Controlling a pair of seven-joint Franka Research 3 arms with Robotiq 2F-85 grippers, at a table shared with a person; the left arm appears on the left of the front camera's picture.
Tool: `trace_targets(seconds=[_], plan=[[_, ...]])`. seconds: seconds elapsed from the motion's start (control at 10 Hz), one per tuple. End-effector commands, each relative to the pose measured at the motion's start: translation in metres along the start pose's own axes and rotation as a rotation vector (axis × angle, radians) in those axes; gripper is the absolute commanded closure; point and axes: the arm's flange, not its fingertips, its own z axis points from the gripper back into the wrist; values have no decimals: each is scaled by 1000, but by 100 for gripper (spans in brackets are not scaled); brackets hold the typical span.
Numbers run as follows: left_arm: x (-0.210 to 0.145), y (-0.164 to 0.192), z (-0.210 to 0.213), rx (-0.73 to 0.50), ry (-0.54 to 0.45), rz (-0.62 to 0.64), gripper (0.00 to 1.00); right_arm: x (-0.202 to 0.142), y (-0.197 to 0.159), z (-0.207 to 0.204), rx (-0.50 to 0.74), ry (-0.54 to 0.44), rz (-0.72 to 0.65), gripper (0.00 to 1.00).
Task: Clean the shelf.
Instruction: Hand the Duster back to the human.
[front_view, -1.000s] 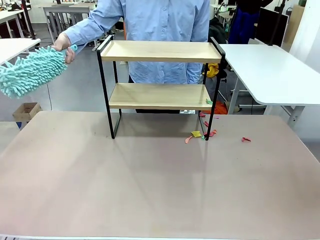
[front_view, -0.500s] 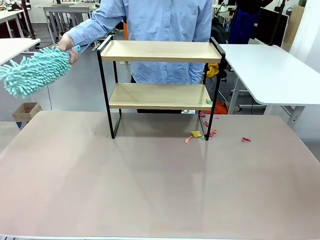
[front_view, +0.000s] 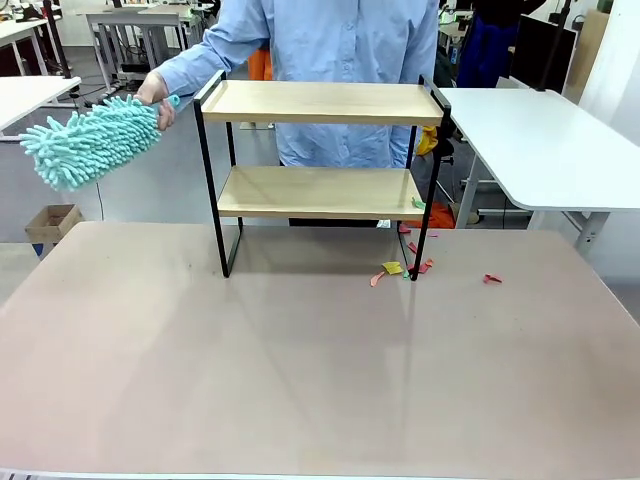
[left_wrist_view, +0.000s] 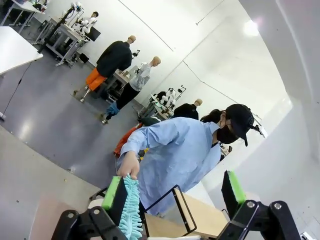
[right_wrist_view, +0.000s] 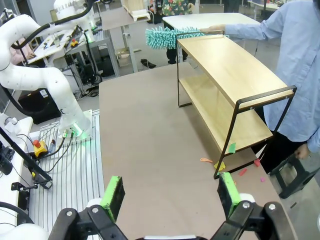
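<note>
1. At far left, a person's hand (front_view: 153, 90) is holding a fluffy turquoise duster (front_view: 90, 141); it looks soft and light.
2. The shelf (front_view: 320, 103) is standing mid-table toward the far side, likely stiff and light; its black frame is offering the surest grip.
3. Paper scraps (front_view: 392, 268) are lying by its right leg.
4. The left gripper (left_wrist_view: 172, 192) and right gripper (right_wrist_view: 170, 191) are both gaping wide, holding nothing.

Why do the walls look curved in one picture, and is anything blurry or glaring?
Left wrist view: a wide-angle lens bends the walls and tilts the scene; a ceiling light glares. Front view: straight and evenly lit, with the shelf throwing only a soft shadow on the table. Right wrist view: sharp; the duster is crisp.
</note>
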Motion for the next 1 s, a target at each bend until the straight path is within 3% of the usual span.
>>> trace_targets(seconds=[0.0,0.9], plan=[[-4,3,3,9,-9,4,0,3,-1,1,0,-28,15,0],[-4,3,3,9,-9,4,0,3,-1,1,0,-28,15,0]])
